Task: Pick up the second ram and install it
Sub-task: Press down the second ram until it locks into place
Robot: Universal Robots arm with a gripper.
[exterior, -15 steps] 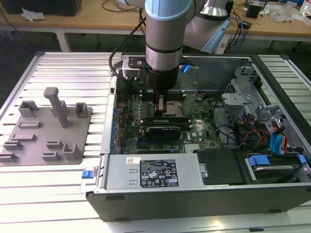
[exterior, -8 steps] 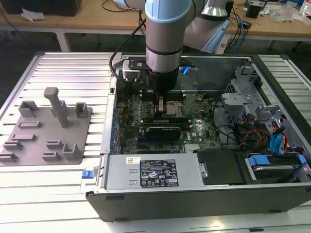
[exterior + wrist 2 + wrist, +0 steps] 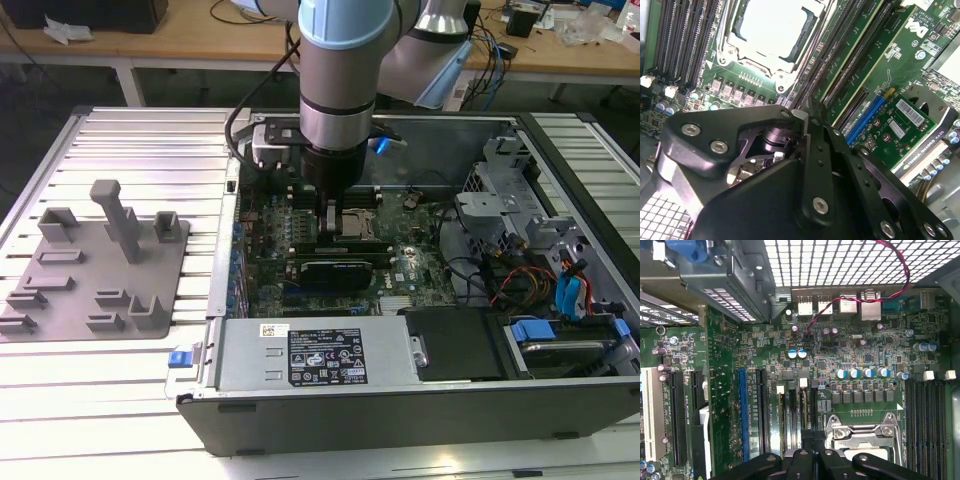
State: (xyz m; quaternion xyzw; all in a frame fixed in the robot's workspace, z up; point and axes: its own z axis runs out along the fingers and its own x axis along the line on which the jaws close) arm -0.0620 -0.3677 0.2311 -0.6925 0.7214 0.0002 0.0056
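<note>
Black claw (image 3: 812,452) low over the green motherboard (image 3: 840,365) inside the computer case.

The claw's black fingers (image 3: 806,447) stand close together over the narrow memory slots with white end clips (image 3: 803,382), just beside the silver square CPU socket (image 3: 862,437). More black memory slots with white clips (image 3: 927,415) lie past the socket. A blue expansion slot (image 3: 742,412) and a white expansion slot (image 3: 653,412) lie on the other side. A red and black twisted wire (image 3: 850,299) crosses the perforated metal case wall (image 3: 840,262).

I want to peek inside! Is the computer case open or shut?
Open. In the exterior view the computer case has no cover on top, so its green motherboard shows, and the robot arm reaches down inside.
</note>
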